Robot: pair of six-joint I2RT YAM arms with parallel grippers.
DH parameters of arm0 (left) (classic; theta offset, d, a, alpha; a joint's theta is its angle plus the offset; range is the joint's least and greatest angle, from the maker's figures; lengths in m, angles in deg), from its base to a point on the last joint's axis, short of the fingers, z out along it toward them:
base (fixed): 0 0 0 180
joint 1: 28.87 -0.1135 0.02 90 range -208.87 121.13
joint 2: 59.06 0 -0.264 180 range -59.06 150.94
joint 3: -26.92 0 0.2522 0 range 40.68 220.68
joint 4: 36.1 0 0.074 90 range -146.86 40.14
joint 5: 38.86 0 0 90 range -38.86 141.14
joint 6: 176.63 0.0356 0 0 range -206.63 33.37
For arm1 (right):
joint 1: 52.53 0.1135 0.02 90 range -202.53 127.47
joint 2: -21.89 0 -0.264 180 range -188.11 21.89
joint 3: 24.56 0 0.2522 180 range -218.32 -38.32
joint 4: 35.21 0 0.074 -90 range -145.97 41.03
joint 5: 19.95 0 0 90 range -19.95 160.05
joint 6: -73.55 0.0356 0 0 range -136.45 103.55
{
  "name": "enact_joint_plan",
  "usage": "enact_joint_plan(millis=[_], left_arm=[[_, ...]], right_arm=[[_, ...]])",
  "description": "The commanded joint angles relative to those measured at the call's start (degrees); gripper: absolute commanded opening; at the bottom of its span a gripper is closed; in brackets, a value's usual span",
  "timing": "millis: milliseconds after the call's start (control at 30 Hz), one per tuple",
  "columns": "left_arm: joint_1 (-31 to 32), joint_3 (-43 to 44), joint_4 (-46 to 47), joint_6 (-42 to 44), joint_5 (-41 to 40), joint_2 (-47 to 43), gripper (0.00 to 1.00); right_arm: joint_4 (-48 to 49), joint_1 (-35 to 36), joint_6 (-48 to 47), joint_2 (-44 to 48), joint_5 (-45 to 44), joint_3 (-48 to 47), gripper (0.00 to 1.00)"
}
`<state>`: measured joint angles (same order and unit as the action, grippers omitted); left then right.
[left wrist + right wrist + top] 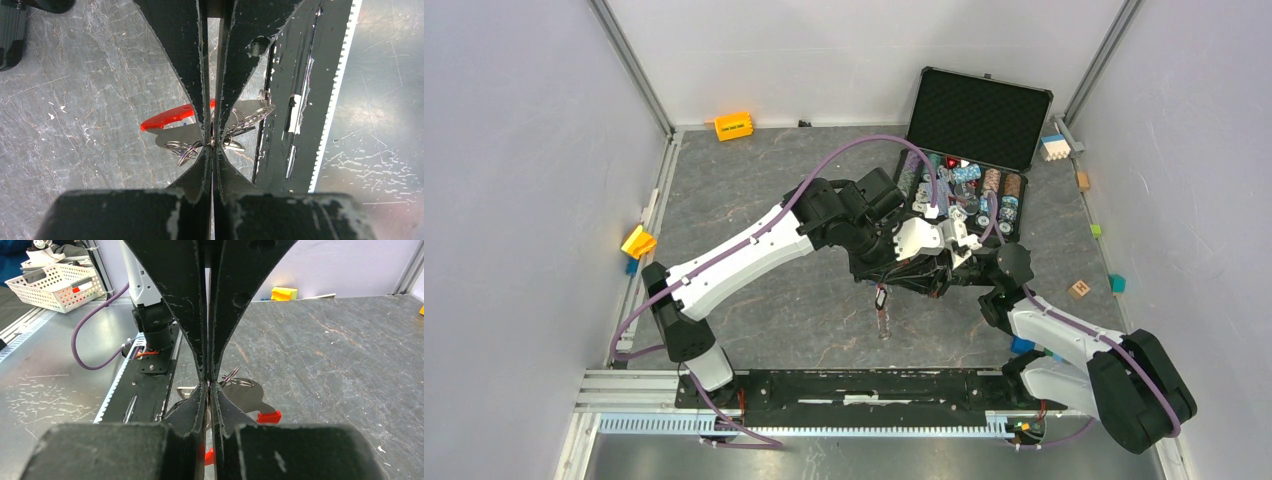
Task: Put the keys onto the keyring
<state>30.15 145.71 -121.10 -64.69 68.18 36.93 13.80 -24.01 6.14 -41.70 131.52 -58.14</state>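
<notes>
Both grippers meet tip to tip above the middle of the table. My left gripper (212, 143) is shut on a thin wire ring of the keyring (184, 150). Its red fob (166, 118) and a flat silver plate (175, 135) hang just beyond the fingers. From the opposite side my right gripper (208, 384) pinches the same cluster of rings (231, 375), with the red fob (269, 416) below it. In the top view the keyring (881, 298) dangles under the joined grippers and a thin silver piece (884, 324) hangs lowest. I cannot pick out separate keys among the rings.
An open black case (976, 118) of poker chips stands at the back right. An orange block (733, 126) lies by the back wall and a yellow piece (638, 241) at the left edge. Small cubes (1079, 289) dot the right side. The black base rail (854, 385) runs along the near edge.
</notes>
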Motion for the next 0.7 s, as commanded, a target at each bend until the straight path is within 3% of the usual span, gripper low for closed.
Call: enact_joint_plan(millis=[0, 200, 500, 667], left_arm=[[0.8, 0.8, 1.1, 0.7, 3.0, -0.6, 0.02], [0.8, 0.5, 1.1, 0.6, 3.0, -0.6, 0.02], [0.8, -1.4, 2.2, 1.1, 2.1, -1.5, 0.02], [0.6, -4.4, 5.0, 2.4, 1.4, -4.2, 0.12]], right_arm=[[-0.8, 0.4, -1.7, -0.2, -0.2, -2.1, 0.09], [-1.3, 0.6, -1.8, -0.1, -0.6, -2.3, 0.00], [-5.2, 0.4, -4.3, 2.2, -2.1, -3.0, 0.00], [-5.7, -0.2, -4.2, 4.8, -3.4, -3.0, 0.00]])
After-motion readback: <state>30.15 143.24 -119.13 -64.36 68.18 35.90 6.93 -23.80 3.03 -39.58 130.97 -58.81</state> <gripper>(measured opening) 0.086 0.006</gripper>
